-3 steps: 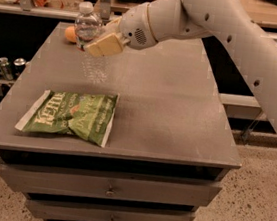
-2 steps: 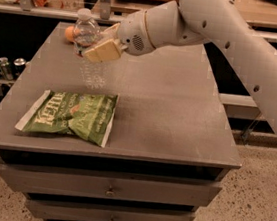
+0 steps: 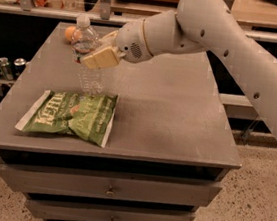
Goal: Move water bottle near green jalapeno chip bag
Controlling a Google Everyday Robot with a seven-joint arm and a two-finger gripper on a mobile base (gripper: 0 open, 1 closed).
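The water bottle (image 3: 87, 56) is clear and ribbed with a white cap, tilted a little to the left. My gripper (image 3: 97, 54) is shut on its upper body, with one tan finger (image 3: 102, 57) across its front. The bottle's base hangs just behind the top edge of the green jalapeno chip bag (image 3: 70, 114), which lies flat at the front left of the grey table (image 3: 178, 112). My white arm reaches in from the right.
An orange fruit (image 3: 69, 33) sits at the table's back left corner, behind the bottle. Several metal cans (image 3: 3, 65) stand on a lower shelf to the left. Drawers (image 3: 108, 189) run below the tabletop. Shelving with bags stands behind.
My gripper has carried the bottle slightly forward and toward the chip bag, and the bottle's tilt is about the same.
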